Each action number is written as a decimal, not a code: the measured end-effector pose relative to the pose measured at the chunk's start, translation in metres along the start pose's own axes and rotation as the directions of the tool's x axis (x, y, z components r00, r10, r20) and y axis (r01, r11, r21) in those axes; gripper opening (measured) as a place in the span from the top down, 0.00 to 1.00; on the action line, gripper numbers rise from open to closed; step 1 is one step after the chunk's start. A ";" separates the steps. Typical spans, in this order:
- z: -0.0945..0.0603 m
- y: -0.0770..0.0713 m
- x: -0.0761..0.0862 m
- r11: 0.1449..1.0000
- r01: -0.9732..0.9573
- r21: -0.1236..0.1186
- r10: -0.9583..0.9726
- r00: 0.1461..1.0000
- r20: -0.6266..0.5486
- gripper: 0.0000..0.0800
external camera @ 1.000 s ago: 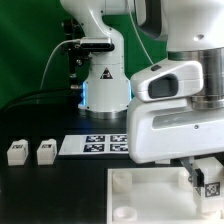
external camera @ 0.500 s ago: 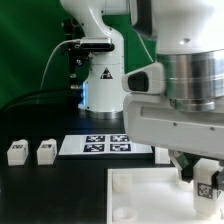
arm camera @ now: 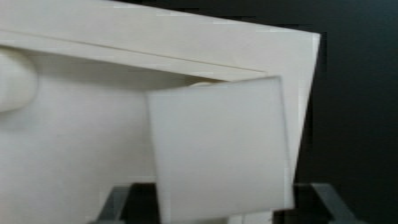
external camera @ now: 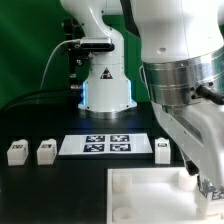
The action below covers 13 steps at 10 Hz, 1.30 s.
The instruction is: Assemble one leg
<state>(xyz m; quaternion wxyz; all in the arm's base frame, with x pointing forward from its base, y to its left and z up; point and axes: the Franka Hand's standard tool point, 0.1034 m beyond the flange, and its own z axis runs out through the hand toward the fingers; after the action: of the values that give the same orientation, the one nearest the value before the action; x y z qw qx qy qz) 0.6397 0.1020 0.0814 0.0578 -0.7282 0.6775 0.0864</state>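
The end effector (arm camera: 221,205) holds a leg (arm camera: 222,140) at the tabletop (arm camera: 89,130), and next it must let go and take a new grip to turn it in its corner hole (external camera: 120,181).

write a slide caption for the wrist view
Gripper clamped on a white leg, standing in the white tabletop near its corner.

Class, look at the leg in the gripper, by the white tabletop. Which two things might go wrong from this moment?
1. The leg looks tilted in the gripper, and it already stands in the socket in the tabletop, so it may screw in crooked and jam.
2. A spare leg lies near the arm; a swing might knock it away.
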 end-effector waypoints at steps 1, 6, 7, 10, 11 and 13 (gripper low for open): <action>0.000 0.000 0.000 1.000 0.005 0.002 -0.005 1.000 -0.001 0.64; 0.003 0.009 -0.018 0.813 0.581 -0.030 -0.582 0.813 -0.021 0.22; 0.005 0.012 -0.020 0.727 0.686 -0.032 -0.686 0.727 -0.024 0.20; 0.006 0.012 -0.017 0.459 0.887 -0.047 -0.888 0.459 -0.015 0.19; 0.005 0.010 -0.016 0.272 0.959 -0.074 -0.962 0.271 -0.022 0.19; 0.005 0.004 -0.011 -0.028 0.995 -0.091 -0.999 -0.030 -0.013 0.19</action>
<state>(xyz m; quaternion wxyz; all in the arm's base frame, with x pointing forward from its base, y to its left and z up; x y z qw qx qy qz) 0.6346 0.1137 0.0789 0.0575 -0.9970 -0.0504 0.0100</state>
